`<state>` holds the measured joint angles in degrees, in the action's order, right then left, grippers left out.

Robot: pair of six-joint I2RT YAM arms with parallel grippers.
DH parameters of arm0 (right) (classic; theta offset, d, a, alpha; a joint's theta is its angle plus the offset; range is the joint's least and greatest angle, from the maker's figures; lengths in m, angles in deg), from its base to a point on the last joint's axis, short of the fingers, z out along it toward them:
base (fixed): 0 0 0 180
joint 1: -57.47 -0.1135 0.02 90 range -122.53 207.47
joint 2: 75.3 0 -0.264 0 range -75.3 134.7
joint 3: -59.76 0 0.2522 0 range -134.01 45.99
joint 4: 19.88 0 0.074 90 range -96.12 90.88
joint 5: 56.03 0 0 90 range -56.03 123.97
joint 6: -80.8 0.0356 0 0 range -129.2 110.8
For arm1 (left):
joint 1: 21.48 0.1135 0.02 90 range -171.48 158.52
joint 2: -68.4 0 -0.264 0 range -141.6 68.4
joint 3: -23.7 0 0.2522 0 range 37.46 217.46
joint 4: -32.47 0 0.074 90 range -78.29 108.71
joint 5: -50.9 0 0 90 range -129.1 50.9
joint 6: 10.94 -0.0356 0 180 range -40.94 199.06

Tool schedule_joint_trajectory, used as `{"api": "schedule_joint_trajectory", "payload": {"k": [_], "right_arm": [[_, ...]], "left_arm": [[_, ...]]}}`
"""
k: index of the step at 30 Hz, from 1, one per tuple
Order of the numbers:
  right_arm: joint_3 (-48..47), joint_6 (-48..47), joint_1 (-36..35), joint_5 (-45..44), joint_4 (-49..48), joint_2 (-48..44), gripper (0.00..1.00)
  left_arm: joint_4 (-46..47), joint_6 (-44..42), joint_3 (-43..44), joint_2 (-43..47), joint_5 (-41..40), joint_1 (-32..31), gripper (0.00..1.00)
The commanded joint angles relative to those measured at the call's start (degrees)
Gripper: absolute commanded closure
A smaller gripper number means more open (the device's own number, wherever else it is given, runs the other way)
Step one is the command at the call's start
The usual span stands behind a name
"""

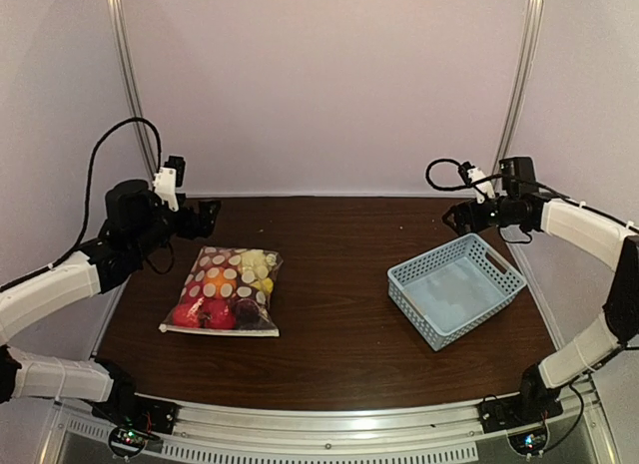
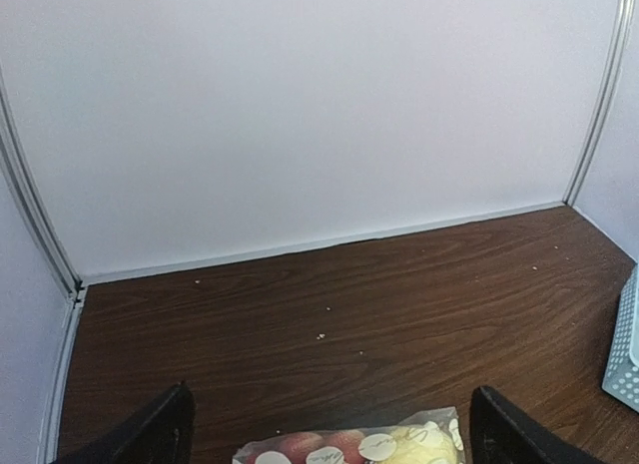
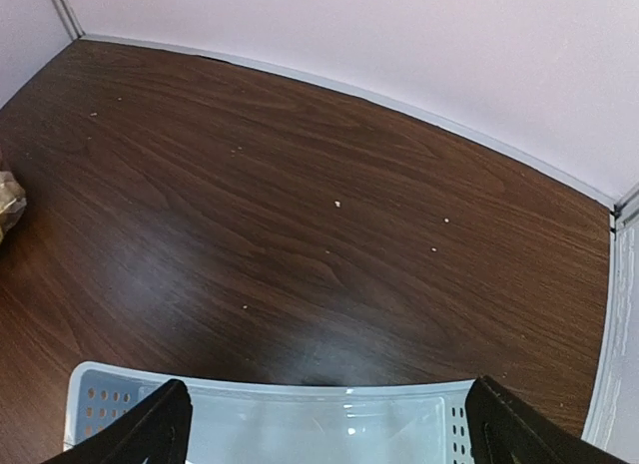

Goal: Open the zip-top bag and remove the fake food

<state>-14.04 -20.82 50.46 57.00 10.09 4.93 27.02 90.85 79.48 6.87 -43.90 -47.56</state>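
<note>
**tbl_lurker:** so where's everything sitting right now?

**yam_fan:** the zip-top bag (image 1: 225,289) is lying flat on the left half of the bench (image 1: 339,244); the fake food (image 1: 215,309) is all inside it, red pieces at the near end, orange in the middle, yellow at the far end, something dark purple by the near right corner; a white strip runs along the bag's near edge; can't tell from these views whether the zip is sealed

**tbl_lurker:** and the arms? anything grabbed?

**yam_fan:** nope; the left gripper (image 1: 205,217) hangs in the air just past the bag's far left corner, jaws spread wide, nothing between them; in its wrist view the yellow end of the bag peeks in at the bottom, between the two fingers; the right gripper (image 1: 454,217) is over on the other side, up above the far corner of the light-blue basket (image 1: 409,306), jaws just as wide, holding nothing; the basket sits on the right half of the bench, turned at an angle, well apart from the bag
</note>
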Motion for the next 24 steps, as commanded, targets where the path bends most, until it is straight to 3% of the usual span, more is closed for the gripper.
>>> {"api": "schedule_joint_trajectory", "payload": {"k": [1, 6, 18, 24], "right_arm": [[-5.9, 4.6, 2.7, -3.8, 11.4, 5.6, 0.07], [-6.5, 9.0, 3.2, -2.9, 13.2, 9.5, 0.09], [-14.4, 11.0, 3.3, 2.9, 15.0, 22.0, 0.09], [-24.6, 8.8, 1.2, 5.8, 16.3, 31.5, 0.18]], "left_arm": [[0.3, 1.5, 0.2, 1.5, -4.8, 0.1, 0.03], [-0.1, -3.0, -0.3, 3.2, -2.0, 0.1, 0.13], [-1.3, -2.3, 1.4, 0.3, 4.6, 0.1, 0.15], [-1.1, -2.2, 1.3, -0.2, 6.2, 0.0, 0.17]]}}
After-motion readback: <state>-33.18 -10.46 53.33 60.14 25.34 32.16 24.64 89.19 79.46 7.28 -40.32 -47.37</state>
